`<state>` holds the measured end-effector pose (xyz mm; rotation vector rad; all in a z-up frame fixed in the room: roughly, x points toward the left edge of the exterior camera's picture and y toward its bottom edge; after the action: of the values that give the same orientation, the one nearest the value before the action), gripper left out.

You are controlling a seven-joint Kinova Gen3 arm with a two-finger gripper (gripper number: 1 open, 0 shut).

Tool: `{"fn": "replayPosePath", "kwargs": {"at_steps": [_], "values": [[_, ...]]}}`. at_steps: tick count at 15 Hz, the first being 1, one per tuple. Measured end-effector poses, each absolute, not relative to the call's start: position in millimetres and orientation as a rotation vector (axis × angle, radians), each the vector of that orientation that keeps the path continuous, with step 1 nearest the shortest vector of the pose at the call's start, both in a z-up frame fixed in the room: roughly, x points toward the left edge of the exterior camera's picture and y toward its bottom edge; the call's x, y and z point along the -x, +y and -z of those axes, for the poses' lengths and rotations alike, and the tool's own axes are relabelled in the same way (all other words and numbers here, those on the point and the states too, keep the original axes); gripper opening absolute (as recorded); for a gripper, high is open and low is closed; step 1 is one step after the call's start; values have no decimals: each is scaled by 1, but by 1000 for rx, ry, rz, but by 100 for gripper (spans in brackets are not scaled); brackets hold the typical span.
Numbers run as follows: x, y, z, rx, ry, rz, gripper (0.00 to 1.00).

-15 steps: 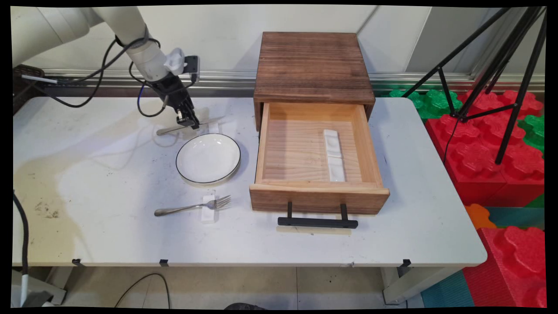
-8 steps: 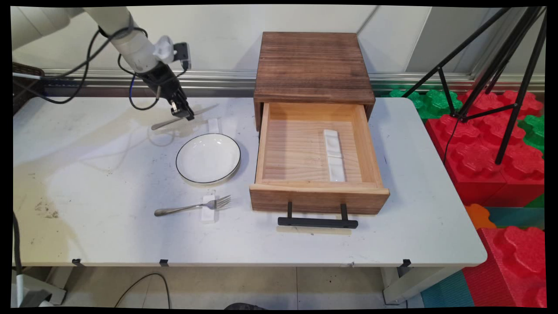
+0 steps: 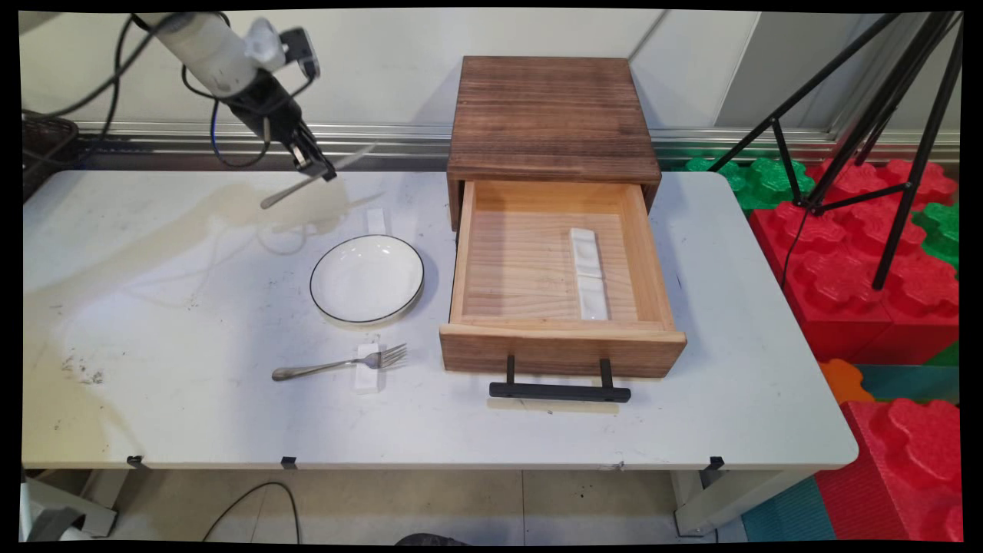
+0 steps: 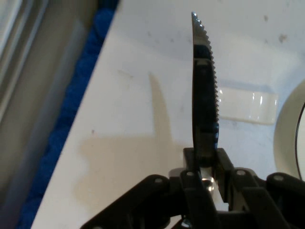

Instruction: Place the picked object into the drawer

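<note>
Hand view: end effector [image 4: 205, 160] clamped on serrated knife [image 4: 204, 90], above white table [image 4: 133, 119].

white arm [image 3: 207, 46], black jaws, black and blue cables [image 3: 223, 157]

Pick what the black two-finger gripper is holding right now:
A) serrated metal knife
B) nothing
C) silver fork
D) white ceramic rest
A: the black two-finger gripper is shut on the serrated metal knife, lifted clear of the white table; the silver fork lies on its rest.
</note>
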<state>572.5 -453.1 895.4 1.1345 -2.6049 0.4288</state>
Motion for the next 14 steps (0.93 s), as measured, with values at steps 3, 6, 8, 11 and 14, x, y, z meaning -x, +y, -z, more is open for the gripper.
{"fn": "replayPosePath", "kwargs": {"at_steps": [3,6,8,11,14], "values": [[-568,-446,-919,-1165,-2558,-473,0],[-556,-438,-949,-1149,-2526,-527,0],[-544,-431,-969,-1118,-2512,-564,0],[-527,-423,-989,-1078,-2503,-599,0],[-502,-408,-1009,-1029,-2496,-617,0]]}}
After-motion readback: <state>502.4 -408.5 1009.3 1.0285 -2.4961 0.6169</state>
